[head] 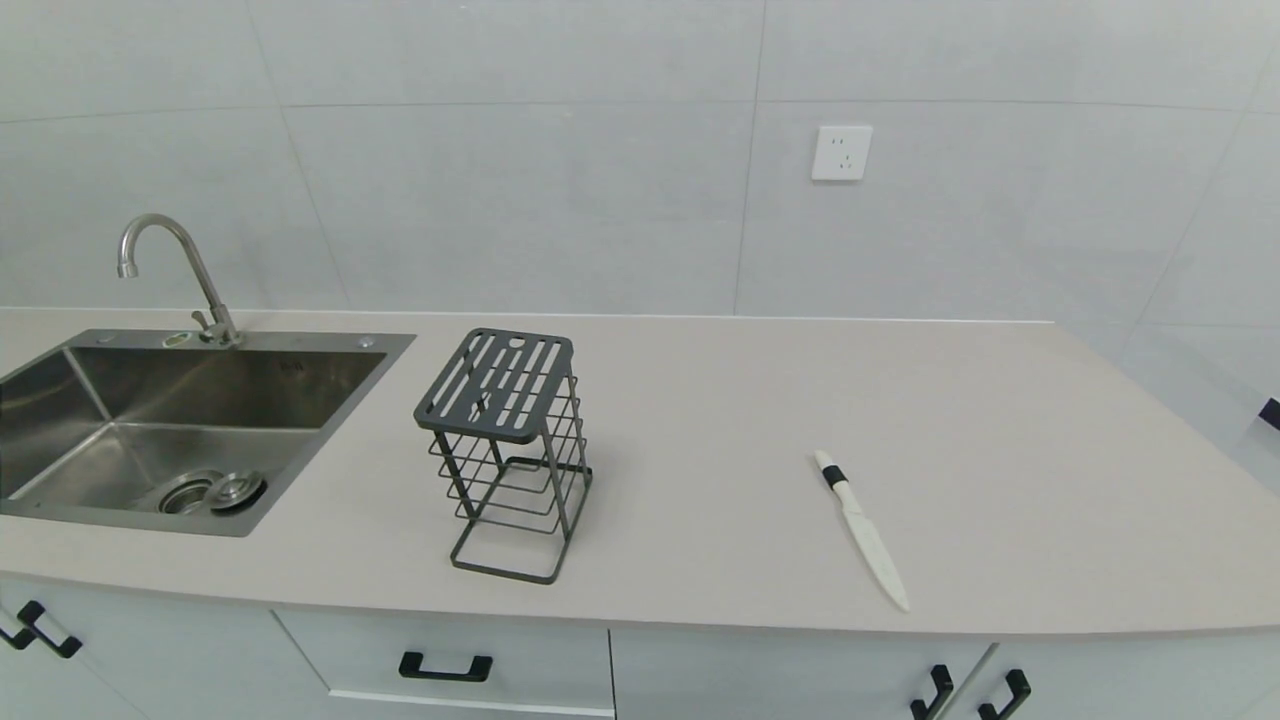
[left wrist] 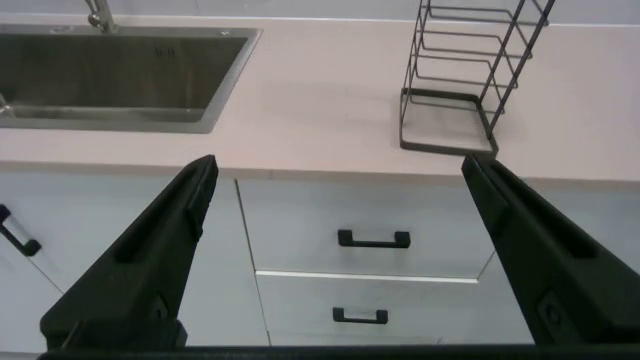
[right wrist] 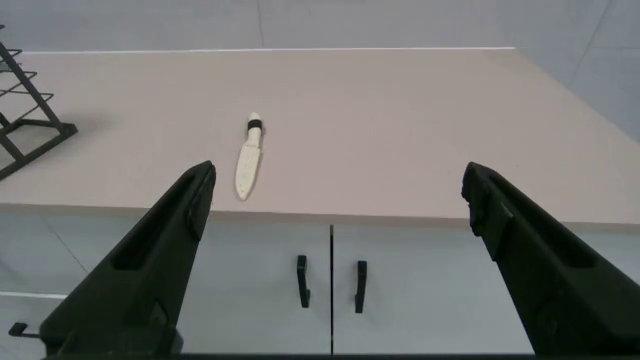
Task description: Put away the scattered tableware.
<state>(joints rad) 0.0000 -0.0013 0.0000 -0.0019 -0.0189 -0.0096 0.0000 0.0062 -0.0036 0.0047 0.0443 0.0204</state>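
A pale beige stone countertop bears an upright dark grey wire rack and, well apart, a white black-banded knife.

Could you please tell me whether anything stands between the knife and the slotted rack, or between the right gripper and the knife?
Nothing visible does. Bare countertop lies between the knife and the slotted rack, and the open right gripper has only the counter's front edge before the knife.

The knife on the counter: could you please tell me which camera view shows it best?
The head view: the knife lies whole, white blade and black-banded handle clear on the counter. The right wrist view has it whole too, but farther off. The left wrist view faces the rack and sink.
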